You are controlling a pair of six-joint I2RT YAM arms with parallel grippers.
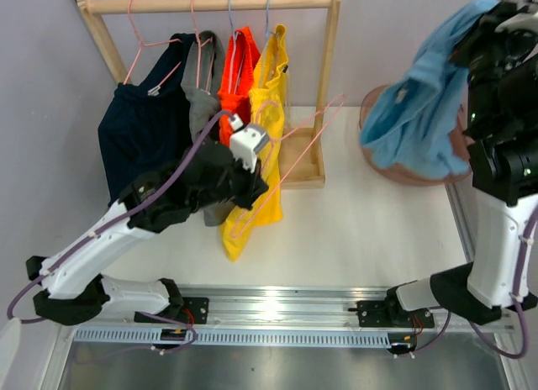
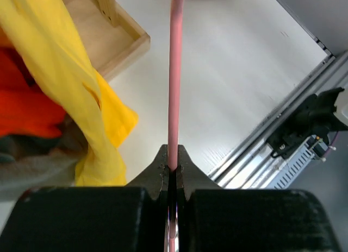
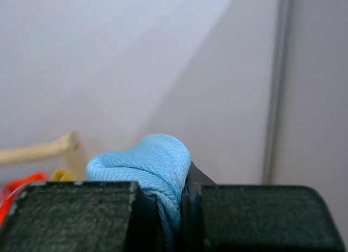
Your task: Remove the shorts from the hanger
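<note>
Navy shorts [image 1: 139, 129], grey shorts [image 1: 200, 104], orange shorts [image 1: 238, 66] and yellow shorts [image 1: 267, 83] hang on hangers from the wooden rack's rail [image 1: 210, 3]. My left gripper [image 1: 259, 181] is in front of the yellow shorts. It is shut [image 2: 173, 154] on the wire of a bare pink hanger [image 2: 174, 73], which slants up to the right off the rail [image 1: 319, 117]. My right gripper [image 1: 487, 24] is raised high at the right and shut [image 3: 182, 176] on the light blue shorts [image 3: 147, 159]. They hang down [image 1: 420, 113] over a round basket.
The round brownish basket [image 1: 371, 100] stands at the back right, mostly hidden by the blue shorts. The rack's wooden base tray [image 1: 307, 167] lies beside the left gripper. A metal rail [image 1: 277, 310] runs along the table's near edge.
</note>
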